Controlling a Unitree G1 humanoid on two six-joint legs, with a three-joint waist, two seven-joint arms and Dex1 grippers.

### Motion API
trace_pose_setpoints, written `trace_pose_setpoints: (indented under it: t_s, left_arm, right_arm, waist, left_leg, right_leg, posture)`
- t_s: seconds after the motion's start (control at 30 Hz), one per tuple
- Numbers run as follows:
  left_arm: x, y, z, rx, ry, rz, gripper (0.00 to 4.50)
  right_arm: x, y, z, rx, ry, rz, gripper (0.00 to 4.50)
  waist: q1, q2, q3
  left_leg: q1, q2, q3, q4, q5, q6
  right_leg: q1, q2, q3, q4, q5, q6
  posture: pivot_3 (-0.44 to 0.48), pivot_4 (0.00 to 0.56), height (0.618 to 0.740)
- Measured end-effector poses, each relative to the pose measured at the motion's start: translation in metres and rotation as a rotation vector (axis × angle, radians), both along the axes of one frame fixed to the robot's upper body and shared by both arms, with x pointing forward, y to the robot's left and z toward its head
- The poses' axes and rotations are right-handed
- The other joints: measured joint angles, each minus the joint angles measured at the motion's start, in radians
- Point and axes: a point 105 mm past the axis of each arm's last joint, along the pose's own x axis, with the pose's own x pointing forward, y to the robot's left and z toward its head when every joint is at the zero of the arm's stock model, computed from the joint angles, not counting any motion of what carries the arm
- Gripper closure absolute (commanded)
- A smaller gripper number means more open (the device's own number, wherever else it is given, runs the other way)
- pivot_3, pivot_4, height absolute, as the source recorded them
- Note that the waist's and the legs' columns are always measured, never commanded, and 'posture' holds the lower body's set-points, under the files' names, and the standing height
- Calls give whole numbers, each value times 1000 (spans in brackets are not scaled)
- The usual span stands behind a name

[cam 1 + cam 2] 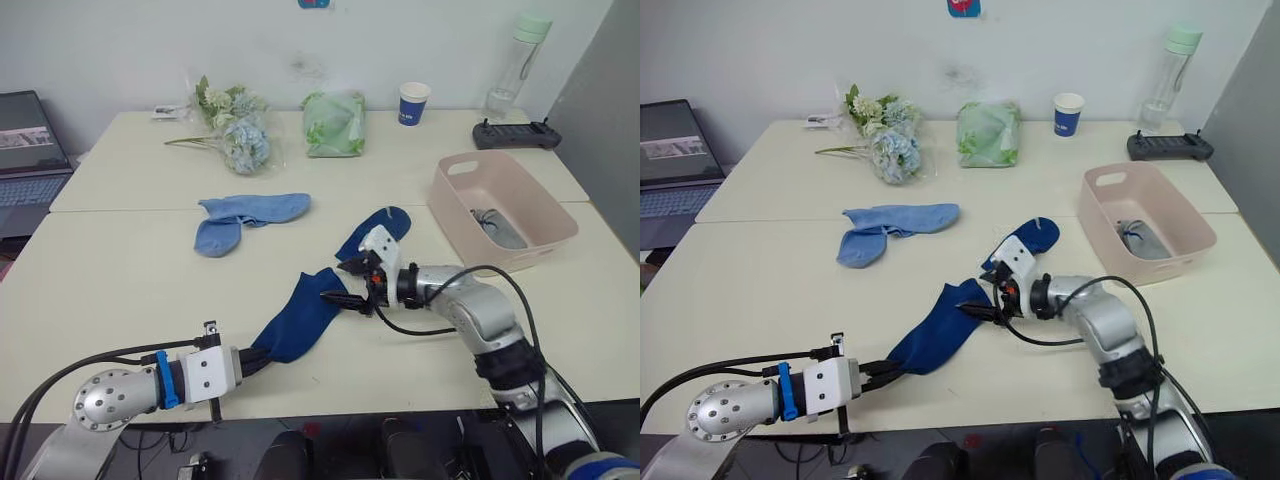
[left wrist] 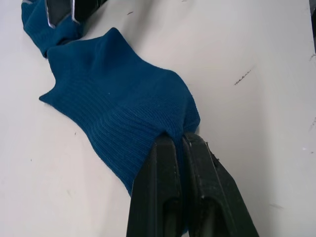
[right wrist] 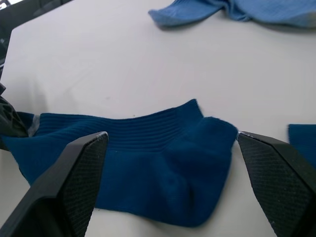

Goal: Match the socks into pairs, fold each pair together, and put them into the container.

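Note:
A dark navy sock [image 1: 300, 318] lies stretched along the table's front. My left gripper [image 1: 258, 355] is shut on its near end, and the left wrist view shows the fingers [image 2: 165, 187] pinching the ribbed fabric [image 2: 113, 94]. My right gripper [image 1: 343, 282] hovers open over the sock's far end [image 3: 163, 163], one finger on each side. A second navy sock [image 1: 375, 232] lies just beyond it. Two light blue socks [image 1: 245, 215] overlap at mid-table. The pink container [image 1: 455, 205] stands at the right with a grey sock [image 1: 497, 228] inside.
Along the back edge are a bunch of flowers [image 1: 235, 125], a green bag [image 1: 333, 123], a blue paper cup [image 1: 413, 102], a clear bottle [image 1: 518, 60] and a black controller [image 1: 515, 133]. A laptop [image 1: 28, 150] sits at the far left.

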Motion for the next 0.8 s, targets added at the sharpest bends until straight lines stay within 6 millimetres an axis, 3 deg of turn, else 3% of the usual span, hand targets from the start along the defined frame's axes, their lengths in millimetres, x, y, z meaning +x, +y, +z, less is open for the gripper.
trace_pose_setpoints:
  t_s: [0.07,0.17,0.5,0.53,0.8]
  left_arm:
    - [-1,0,-2,2,5,3,4489]
    - [-2,-1,-3,4,4,3,4500]
    - [-13,-4,-7,4,1,-6,4500]
    - [-12,-3,-7,6,-4,-9,4500]
    - [6,0,-2,49,-106,-66,4500]
  right_arm:
    - [5,3,-8,-6,59,-26,0]
    - [11,10,-14,8,135,-65,658]
    - [11,-3,-17,73,287,-135,4279]
    - [9,-5,-16,82,299,-141,4472]
    - [-12,-46,-17,90,348,-273,4472]
  waist:
    - [1,0,0]
    - [0,0,0]
    - [0,0,0]
    - [0,0,0]
    - [4,0,0]
  left_leg:
    - [-2,0,1,0,0,0]
    - [-3,0,2,0,0,0]
    - [-4,0,3,-1,0,0]
    - [-4,0,3,-1,0,0]
    - [-4,0,2,-1,0,0]
  right_leg:
    - [-3,0,1,1,0,0]
    - [-6,0,2,2,0,0]
    - [-7,0,2,2,1,-1]
    - [-7,0,2,2,1,-1]
    - [-6,0,2,1,1,-1]
  posture:
    - [0,150,740]
    - [0,150,740]
    - [0,150,740]
    - [0,150,740]
    - [0,150,740]
